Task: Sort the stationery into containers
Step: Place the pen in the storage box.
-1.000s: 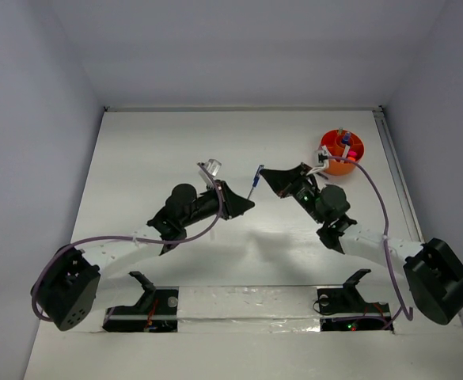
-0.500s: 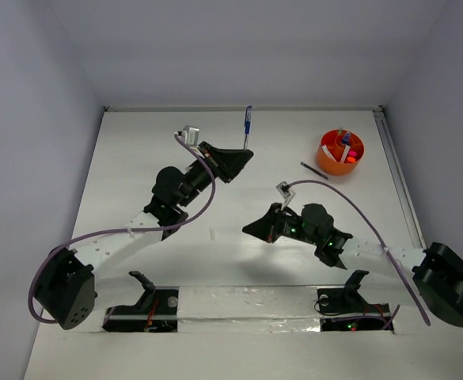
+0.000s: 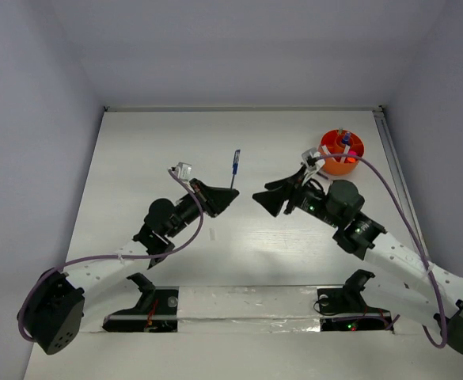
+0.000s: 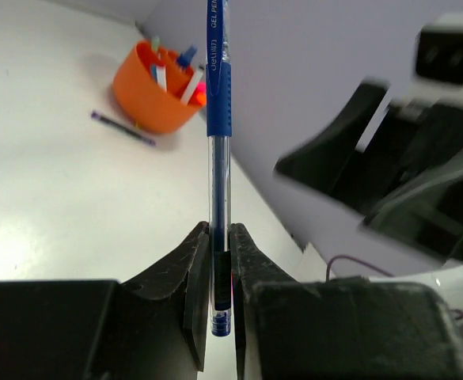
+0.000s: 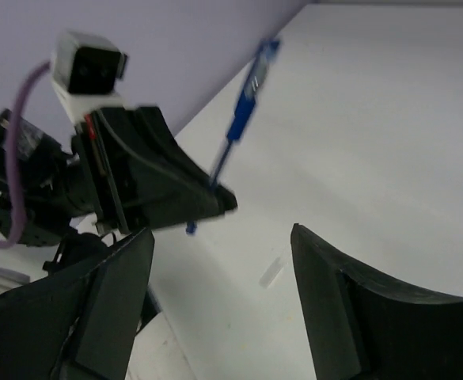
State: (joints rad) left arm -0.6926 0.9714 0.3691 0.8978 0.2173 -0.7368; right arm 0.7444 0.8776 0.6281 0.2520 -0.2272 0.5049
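Observation:
My left gripper [image 3: 229, 195] [image 4: 219, 229] is shut on the lower end of a blue gel pen [image 3: 234, 168] [image 4: 218, 103], which stands upright above the table. Facing it from the right, my right gripper [image 3: 261, 198] [image 5: 222, 237] is open and holds nothing. Its own view shows the blue pen [image 5: 243, 119] a little ahead of its fingers. The orange cup [image 3: 341, 153] [image 4: 148, 91] stands at the back right with several pens and markers in it. A dark pen [image 4: 122, 128] lies on the table beside the cup.
A small clear cap-like piece [image 5: 272, 273] lies on the table between the arms. Purple cables [image 3: 389, 214] run along both arms. Walls close in the table on the left, back and right.
The left arm has brought the blue pen from the far back toward the middle. The right gripper has opened and swung up to face the pen.

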